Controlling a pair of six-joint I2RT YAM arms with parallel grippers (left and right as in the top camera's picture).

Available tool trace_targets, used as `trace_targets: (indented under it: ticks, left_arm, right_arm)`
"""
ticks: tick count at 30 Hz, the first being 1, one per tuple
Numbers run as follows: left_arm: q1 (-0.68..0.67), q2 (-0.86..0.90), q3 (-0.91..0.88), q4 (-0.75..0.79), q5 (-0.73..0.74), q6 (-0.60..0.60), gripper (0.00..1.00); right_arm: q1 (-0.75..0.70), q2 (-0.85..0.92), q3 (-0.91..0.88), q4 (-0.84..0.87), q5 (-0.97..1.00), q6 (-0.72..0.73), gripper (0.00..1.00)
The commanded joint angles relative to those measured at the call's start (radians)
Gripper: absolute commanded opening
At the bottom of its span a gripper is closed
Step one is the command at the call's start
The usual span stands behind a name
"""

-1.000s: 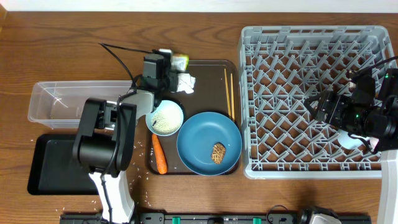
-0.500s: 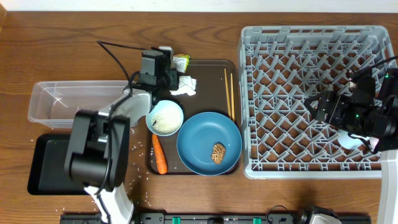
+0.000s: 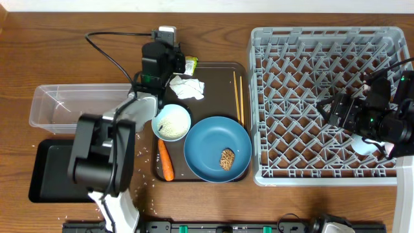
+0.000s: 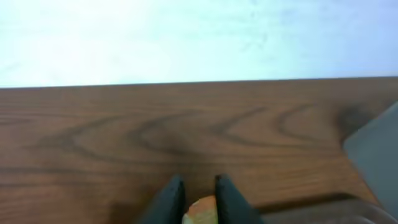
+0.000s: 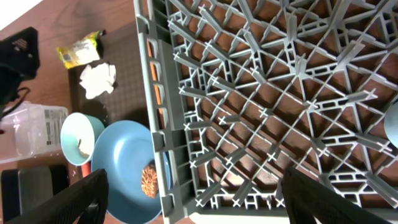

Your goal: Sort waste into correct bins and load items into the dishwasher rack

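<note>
Table point(image 3: 213, 19) is brown wood with clear grain, a satin look. Rack point(image 3: 323, 103) is matt grey plastic, tub point(image 3: 65, 107) clear plastic. Black tray point(image 3: 45, 175) looks matt, brown tray point(image 3: 217, 74) finely textured. Blue plate point(image 3: 207, 142) smooth with slight sheen, paper point(image 3: 187, 87) crumpled white, chopsticks point(image 3: 237, 97) pale bare wood.

brown tray point(image 3: 217, 98) on wooden table point(image 3: 259, 208)

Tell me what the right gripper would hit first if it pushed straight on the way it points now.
The dishwasher rack. The right gripper points its open fingers at the grey peg lattice, and nothing shows in between; how near is unclear.
</note>
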Motion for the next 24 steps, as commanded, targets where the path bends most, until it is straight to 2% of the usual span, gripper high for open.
trace_targets:
  ticks: [1, 5, 9, 14, 18, 24]
  left_arm:
    - [0.007, 0.098, 0.009, 0.037, -0.02, 0.016, 0.15]
    - [0.01, 0.158, 0.009, 0.09, -0.019, 0.015, 0.15]
    - [0.01, 0.163, 0.01, 0.068, -0.018, 0.015, 0.14]
    - [0.01, 0.161, 0.01, -0.135, 0.055, -0.012, 0.11]
    - [0.01, 0.161, 0.01, -0.292, 0.057, -0.027, 0.09]
    - [0.01, 0.117, 0.011, -0.35, 0.086, -0.028, 0.09]
  right_arm:
    - [0.006, -0.001, 0.003, -0.001, 0.0, -0.019, 0.82]
    - [0.006, -0.001, 0.003, -0.001, 0.0, -0.019, 0.82]
    - [0.006, -0.001, 0.003, -0.002, 0.0, -0.018, 0.82]
    - [0.006, -0.001, 0.003, -0.003, 0.0, -0.018, 0.82]
    - [0.006, -0.001, 0.003, -0.002, 0.0, -0.018, 0.82]
    - [0.006, -0.001, 0.003, -0.006, -0.001, -0.018, 0.82]
